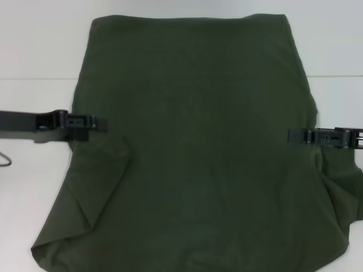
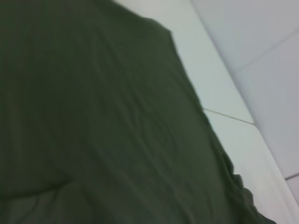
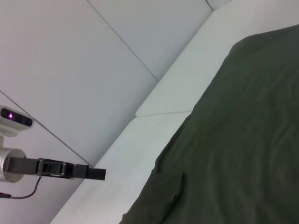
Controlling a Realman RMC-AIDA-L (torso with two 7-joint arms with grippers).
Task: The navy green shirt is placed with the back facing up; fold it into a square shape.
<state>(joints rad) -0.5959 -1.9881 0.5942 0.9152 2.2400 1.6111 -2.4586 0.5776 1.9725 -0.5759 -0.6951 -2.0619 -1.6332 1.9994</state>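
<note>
The navy green shirt (image 1: 198,153) lies lengthwise between both grippers: left gripper (image 1: 101,123) and right gripper (image 1: 294,135) hover open above opposite side edges.

1. No readable text, labels, brands, numbers or signs in any view.
2. navy green shirt (image 1: 198,153): the face that shows is plain fabric, no print on it.
3. Arm housings: black, no legible markings.
</note>
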